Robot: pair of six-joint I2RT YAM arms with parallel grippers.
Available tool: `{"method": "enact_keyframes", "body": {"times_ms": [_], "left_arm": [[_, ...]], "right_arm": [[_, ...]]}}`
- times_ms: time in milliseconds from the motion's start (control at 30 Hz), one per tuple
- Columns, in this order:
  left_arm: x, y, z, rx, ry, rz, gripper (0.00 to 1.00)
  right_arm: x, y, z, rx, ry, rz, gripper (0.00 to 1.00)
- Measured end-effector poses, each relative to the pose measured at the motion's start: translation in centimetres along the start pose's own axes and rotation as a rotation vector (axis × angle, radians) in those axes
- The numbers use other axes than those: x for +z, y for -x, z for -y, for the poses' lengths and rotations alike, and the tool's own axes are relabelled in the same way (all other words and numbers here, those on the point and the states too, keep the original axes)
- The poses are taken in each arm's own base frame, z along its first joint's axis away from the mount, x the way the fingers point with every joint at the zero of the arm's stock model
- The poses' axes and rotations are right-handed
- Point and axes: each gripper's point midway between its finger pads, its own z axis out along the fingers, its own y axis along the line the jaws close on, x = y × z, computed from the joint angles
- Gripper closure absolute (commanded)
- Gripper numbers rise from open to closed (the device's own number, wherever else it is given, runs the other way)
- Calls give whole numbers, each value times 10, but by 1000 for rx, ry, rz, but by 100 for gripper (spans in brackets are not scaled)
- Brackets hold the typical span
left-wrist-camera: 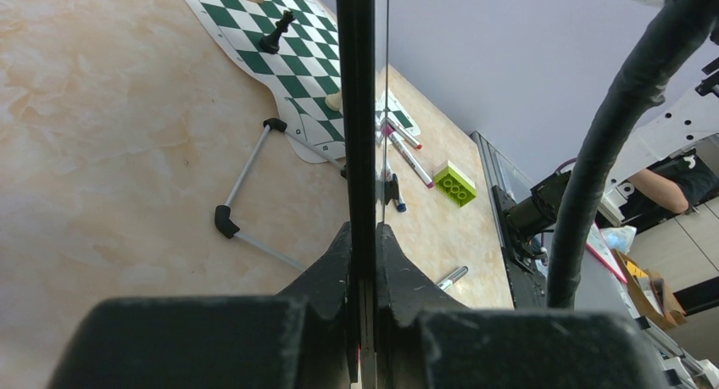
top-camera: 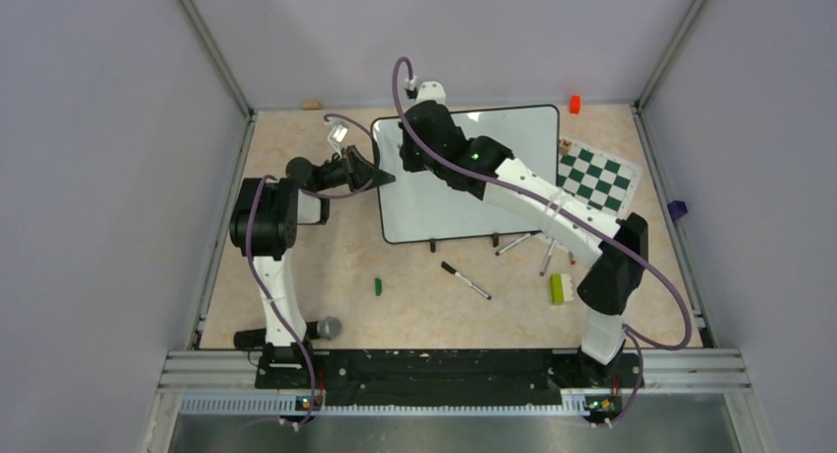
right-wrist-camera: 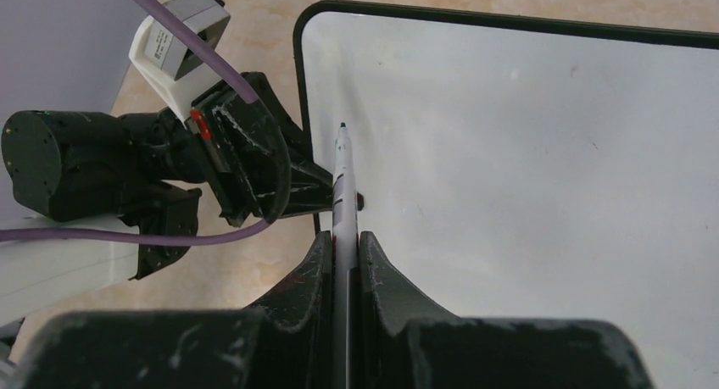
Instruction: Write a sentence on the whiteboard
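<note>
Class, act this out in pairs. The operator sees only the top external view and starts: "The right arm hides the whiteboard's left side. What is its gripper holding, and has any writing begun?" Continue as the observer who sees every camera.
Observer: The right gripper is shut on a marker, with the tip pointing along the whiteboard near its left edge.
Operator: Any writing there?
Observer: None. The right wrist view shows that surface blank.
Operator: Is the left gripper really on the board?
Observer: Yes. The left gripper is shut on its thin black edge, which the left wrist view shows edge-on.
</note>
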Motion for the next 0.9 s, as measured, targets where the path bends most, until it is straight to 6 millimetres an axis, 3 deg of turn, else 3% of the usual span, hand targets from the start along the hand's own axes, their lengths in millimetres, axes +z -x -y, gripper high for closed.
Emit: {"method": "enact_keyframes", "body": {"times_ms": [300,900], "left_arm": [[-1,-1,-1,-3,4,4,100],[-7,-3,3,15,46,47,100]], "right_arm": [[25,6,-10,-33,-4,17,100],[31,19,-7,-225,30,70,100]]}}
